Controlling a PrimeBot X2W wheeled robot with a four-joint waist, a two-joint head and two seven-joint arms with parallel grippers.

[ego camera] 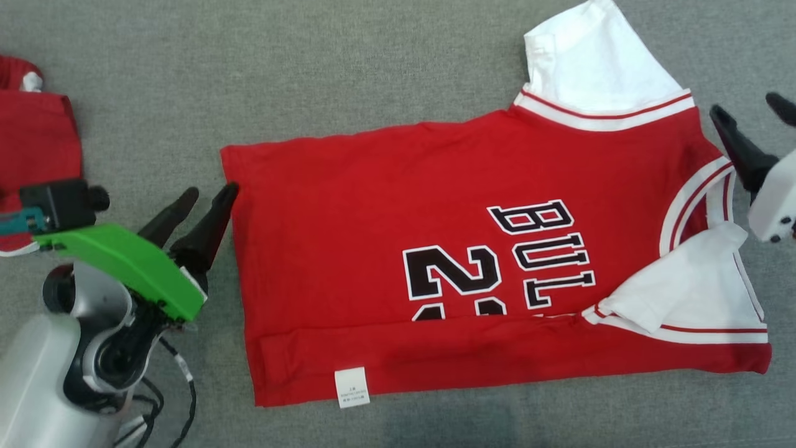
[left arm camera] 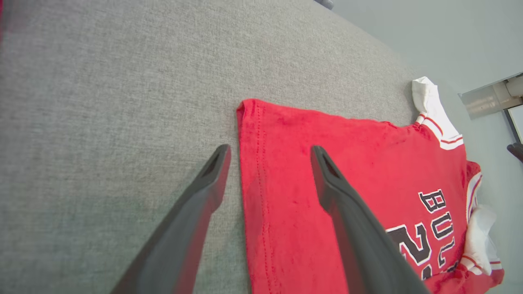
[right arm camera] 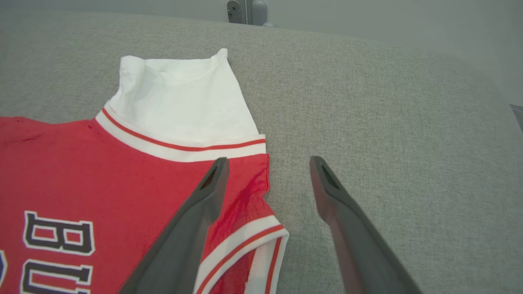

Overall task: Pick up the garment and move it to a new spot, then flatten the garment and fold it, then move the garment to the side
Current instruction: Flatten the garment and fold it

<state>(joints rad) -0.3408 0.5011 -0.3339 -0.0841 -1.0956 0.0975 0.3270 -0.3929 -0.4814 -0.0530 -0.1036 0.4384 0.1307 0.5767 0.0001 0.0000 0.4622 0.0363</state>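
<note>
Closest to you, your left gripper (ego camera: 210, 190) is spread wide and empty, its tips at the hem corner of the red jersey (ego camera: 348, 236). The jersey lies flat on the grey fabric surface (ego camera: 186, 74), near edge folded over, label showing. Your right gripper (ego camera: 745, 104) is spread too, empty, beside the collar end. Another red cloth (ego camera: 37, 137) lies far left.

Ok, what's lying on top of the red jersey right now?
Its own near edge is folded up over the jersey as a strip bearing a white label, and one white sleeve lies folded onto it. The strip hides part of the number and lettering.
</note>
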